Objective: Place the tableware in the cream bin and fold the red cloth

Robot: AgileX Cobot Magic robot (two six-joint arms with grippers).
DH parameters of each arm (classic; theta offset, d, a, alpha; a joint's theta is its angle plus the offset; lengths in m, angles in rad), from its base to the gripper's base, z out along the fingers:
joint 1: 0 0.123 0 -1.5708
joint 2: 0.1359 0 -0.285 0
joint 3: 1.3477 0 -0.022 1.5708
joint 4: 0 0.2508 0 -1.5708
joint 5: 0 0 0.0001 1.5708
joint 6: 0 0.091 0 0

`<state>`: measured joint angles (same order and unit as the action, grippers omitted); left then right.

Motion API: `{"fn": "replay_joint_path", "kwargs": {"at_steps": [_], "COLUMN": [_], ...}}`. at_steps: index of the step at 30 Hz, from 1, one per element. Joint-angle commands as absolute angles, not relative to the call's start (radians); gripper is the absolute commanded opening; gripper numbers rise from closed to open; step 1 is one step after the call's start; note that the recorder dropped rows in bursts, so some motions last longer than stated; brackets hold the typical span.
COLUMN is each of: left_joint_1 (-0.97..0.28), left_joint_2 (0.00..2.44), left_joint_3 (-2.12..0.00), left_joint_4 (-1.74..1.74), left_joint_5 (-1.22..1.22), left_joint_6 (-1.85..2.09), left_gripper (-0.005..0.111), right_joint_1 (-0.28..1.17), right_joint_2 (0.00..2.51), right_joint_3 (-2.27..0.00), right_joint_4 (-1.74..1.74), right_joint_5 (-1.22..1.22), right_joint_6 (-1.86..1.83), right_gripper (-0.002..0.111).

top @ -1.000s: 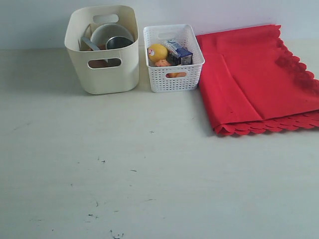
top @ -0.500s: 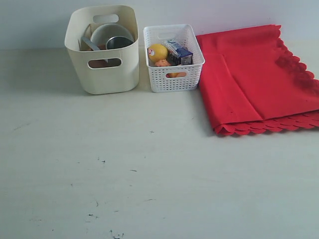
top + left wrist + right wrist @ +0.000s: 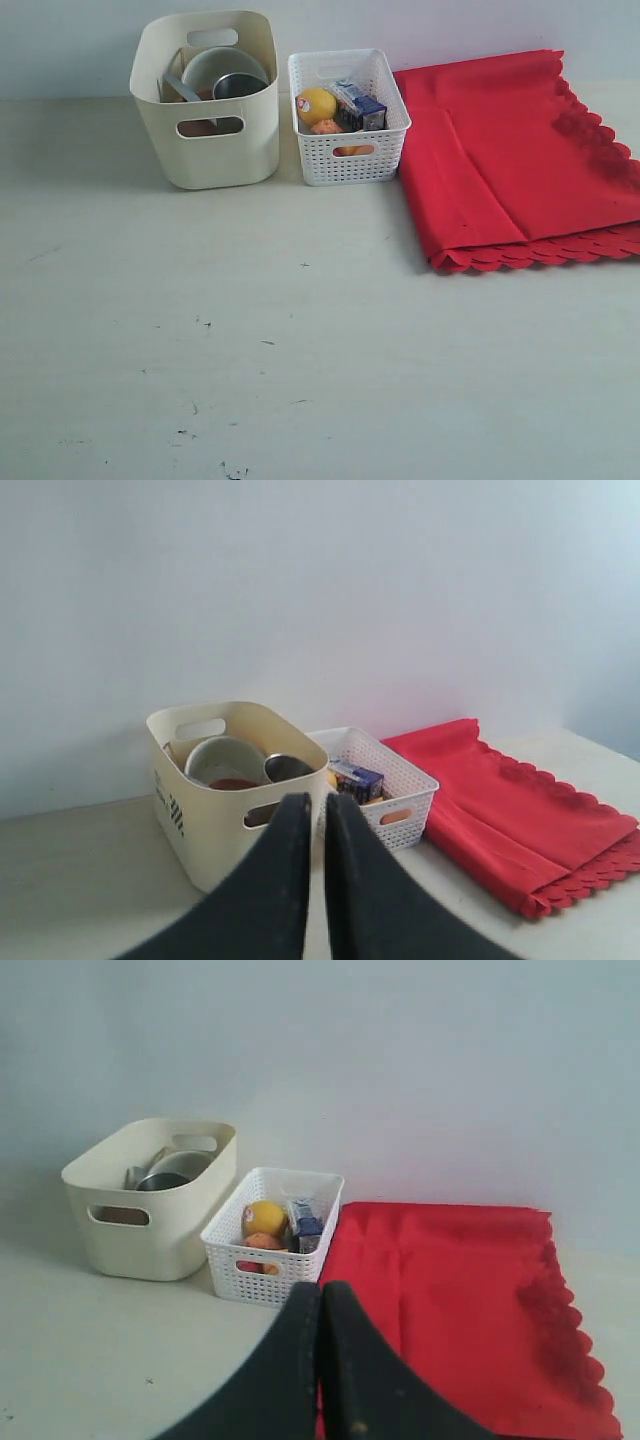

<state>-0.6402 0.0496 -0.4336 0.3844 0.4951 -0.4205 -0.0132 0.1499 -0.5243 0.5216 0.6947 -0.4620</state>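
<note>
On the pale counter, seen from the exterior view, the cream bin is found at about eleven o'clock. Inside it a pale bowl is leaned on its side, with a steel cup set against it and a grey utensil handle propped at the bin's nine o'clock wall. Just beside the bin, at twelve o'clock, a white lattice basket is placed; a lemon and a milk carton are held in it. The red cloth is laid flat at two o'clock, touching the basket's three o'clock side. It is folded over in layers, with its scalloped edges stacked along the near and far-right borders.

The left pincer is seen with its dark fingers brought together, only a sliver left between them, and nothing is gripped. The right pincer is likewise closed on itself, empty, and raised above the counter.
</note>
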Motion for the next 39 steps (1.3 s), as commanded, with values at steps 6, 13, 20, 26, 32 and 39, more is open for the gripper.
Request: {"fn": "replay_joint_path", "kwargs": {"at_steps": [6,13,20,26,32,39], "left_joint_1": [-0.639,-0.639,-0.639,-0.639,-0.639,-0.636], "left_joint_2": [0.043,0.043,0.043,0.043,0.043,0.042], "left_joint_3": [-0.426,-0.424,-0.424,-0.424,-0.424,-0.325], "left_joint_4": [0.371,0.377,0.377,0.377,0.377,0.291], "left_joint_5": [0.473,0.499,0.499,0.499,0.499,0.416], "left_joint_6": [-0.419,-0.419,-0.419,-0.419,-0.419,-0.420], "left_gripper": [0.008,0.008,0.008,0.008,0.008,0.008], "right_joint_1": [-0.012,-0.012,-0.012,-0.012,-0.012,-0.012], "right_joint_2": [0.096,0.058,0.047,0.047,0.047,0.047], "right_joint_3": [-0.415,-0.415,-0.415,-0.415,-0.415,-0.415], "right_joint_4": [0.603,0.609,0.618,0.618,0.618,0.618], "right_joint_5": [0.658,0.657,0.657,0.657,0.657,0.657], "right_joint_6": [-0.554,-0.552,-0.548,-0.548,-0.548,-0.548], "right_gripper": [0.000,0.000,0.000,0.000,0.000,0.000]}}
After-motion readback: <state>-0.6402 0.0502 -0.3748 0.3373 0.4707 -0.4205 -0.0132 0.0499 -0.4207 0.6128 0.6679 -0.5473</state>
